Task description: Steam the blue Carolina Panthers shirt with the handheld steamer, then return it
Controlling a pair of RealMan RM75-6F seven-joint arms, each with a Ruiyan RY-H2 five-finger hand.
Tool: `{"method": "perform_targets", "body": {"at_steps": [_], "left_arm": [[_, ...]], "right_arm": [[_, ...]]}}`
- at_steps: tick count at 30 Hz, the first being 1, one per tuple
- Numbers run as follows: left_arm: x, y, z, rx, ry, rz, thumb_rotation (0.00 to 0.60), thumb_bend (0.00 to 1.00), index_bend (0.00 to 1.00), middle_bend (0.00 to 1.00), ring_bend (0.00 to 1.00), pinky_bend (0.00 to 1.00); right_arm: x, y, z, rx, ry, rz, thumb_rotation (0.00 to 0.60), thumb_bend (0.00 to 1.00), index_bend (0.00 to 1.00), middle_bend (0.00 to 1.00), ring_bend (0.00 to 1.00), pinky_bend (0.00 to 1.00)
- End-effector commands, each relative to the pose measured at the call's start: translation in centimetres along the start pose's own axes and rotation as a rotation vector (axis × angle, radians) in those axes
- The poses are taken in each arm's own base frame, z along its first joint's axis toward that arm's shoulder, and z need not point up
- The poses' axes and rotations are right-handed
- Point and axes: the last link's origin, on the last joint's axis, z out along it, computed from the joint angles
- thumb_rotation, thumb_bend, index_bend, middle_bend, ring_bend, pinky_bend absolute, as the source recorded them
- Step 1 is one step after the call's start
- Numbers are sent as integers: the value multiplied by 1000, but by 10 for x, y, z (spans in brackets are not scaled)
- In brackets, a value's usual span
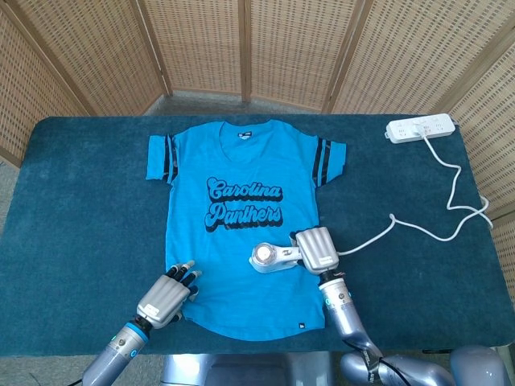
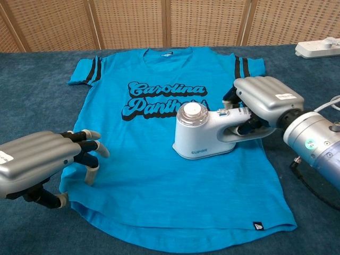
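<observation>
In the head view, the blue shirt [image 1: 241, 217] lies flat, face up, on the dark teal table [image 1: 80, 209], collar toward the far edge. The right hand [image 1: 316, 251] grips the handle of the white steamer [image 1: 269, 256], which stands on the lower right part of the shirt, just below the lettering. The steamer cord [image 1: 418, 229] runs right and then far to the power strip [image 1: 420, 128] at the far right corner, with a slack loop on the table. The left hand [image 1: 165, 296] rests at the near left hem, fingers partly curled with nothing in them that can be seen; whether the fingertips pin the cloth cannot be told here. In the chest view, the right hand [image 2: 265, 101] is wrapped through the handle of the steamer [image 2: 204, 133], whose base sits flat on the fabric. The left hand [image 2: 45, 159] has its fingertips [image 2: 93, 159] at the shirt's left edge, apparently touching it. Hazards, as judged: a steamer left standing on one spot may overheat or wet the fabric; if the left hand fails to anchor the hem, a stroke may drag and bunch the shirt; a far-left stroke may draw the cord taut and tug the power strip; a loose hold on the handle may tip the steamer.
</observation>
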Motion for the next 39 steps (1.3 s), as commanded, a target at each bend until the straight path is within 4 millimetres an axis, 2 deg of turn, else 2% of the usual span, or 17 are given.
{"method": "perform_targets", "body": {"at_steps": [1, 7, 15, 21, 24, 26, 39], "left_arm": [[0, -1, 0, 4, 1, -1, 507, 452, 520, 189, 34, 139], [0, -3, -1, 7, -2, -2, 510, 452, 520, 189, 34, 139], [0, -5, -2, 10, 0, -7, 511, 452, 520, 189, 34, 140], [0, -5, -2, 9, -1, -9, 509, 452, 520, 189, 34, 140], [0, -6, -2, 10, 4, -9, 508, 451, 520, 189, 34, 140], [0, -4, -2, 7, 5, -8, 508, 452, 520, 189, 34, 140], [0, -1, -1, 3, 6, 0, 512, 453, 519, 189, 34, 140]], "right_arm": [[-1, -1, 1, 1, -5, 0, 600, 341, 692, 684, 697, 610], [-10, -7, 3, 5, -30, 1, 600, 341, 692, 684, 697, 610], [-17, -31, 5, 56, -42, 9, 600, 342, 692, 683, 697, 609], [-18, -38, 5, 65, -40, -1, 600, 341, 692, 682, 697, 609], [-16, -31, 5, 51, -31, -11, 600, 342, 693, 682, 697, 609], [-11, -17, 4, 19, -12, -27, 600, 341, 692, 682, 697, 609], [6, 39, -2, -84, 10, -88, 600, 341, 693, 682, 697, 606]]}}
